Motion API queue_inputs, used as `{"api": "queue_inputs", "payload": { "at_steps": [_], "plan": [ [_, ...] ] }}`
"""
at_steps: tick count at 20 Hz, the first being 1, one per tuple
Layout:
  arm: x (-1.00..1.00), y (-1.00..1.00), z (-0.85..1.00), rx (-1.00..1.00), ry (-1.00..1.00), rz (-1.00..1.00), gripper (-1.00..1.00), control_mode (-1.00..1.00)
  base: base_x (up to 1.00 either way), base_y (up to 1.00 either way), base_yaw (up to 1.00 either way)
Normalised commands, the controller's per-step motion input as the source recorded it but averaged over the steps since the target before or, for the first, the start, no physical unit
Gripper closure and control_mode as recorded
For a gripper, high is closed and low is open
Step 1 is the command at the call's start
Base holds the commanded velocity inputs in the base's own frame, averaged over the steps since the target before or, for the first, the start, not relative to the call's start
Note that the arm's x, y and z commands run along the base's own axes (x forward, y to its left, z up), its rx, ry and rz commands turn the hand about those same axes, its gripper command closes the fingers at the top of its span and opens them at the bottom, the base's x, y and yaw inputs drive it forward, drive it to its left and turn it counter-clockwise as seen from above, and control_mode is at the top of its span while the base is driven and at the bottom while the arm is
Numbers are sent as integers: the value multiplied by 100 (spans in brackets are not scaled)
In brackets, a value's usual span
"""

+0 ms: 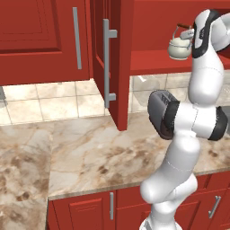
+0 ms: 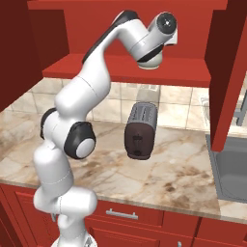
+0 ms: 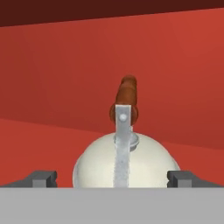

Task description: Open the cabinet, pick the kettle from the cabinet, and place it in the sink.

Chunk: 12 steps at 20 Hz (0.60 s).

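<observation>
In the left base view, the cabinet (image 1: pixel 112 67) door stands open, its long grey bar handle (image 1: pixel 107 63) smooth and straight. The door's thin edge sticks out over the worktop (image 1: pixel 103 157), which looks like shiny brown and cream stone. There is wide bare room on the worktop at 9 o'clock from the toaster (image 1: pixel 161 114). The toaster is boxy, grey and dark, and stands near the back wall tiles. Up at 1 o'clock from it, the kettle (image 1: pixel 179 47) sits on the red shelf (image 1: pixel 157 60) inside the cabinet. The kettle is small, round and cream-white, with a thin wire handle and a brown bar on top.

In the hand view, the end effector (image 3: pixel 113 178) is spread wide, one dark tip at each side of the kettle's round body, not touching it. The brown bar points up at 12 o'clock.

In the right base view, the grey metal sink (image 2: pixel 234 169) lies at 3 o'clock from the toaster, under the other open door.
</observation>
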Motion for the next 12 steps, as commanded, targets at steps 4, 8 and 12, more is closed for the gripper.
{"api": "queue_inputs", "payload": {
  "at_steps": [4,8,12],
  "plan": [
    [10,-13,0,0,2,1,-100,-100,0,0,0],
    [8,-4,0,0,0,1,-100,-100,0,0,0],
    [6,-1,0,0,0,2,-100,-100,0,0,0]
  ]
}}
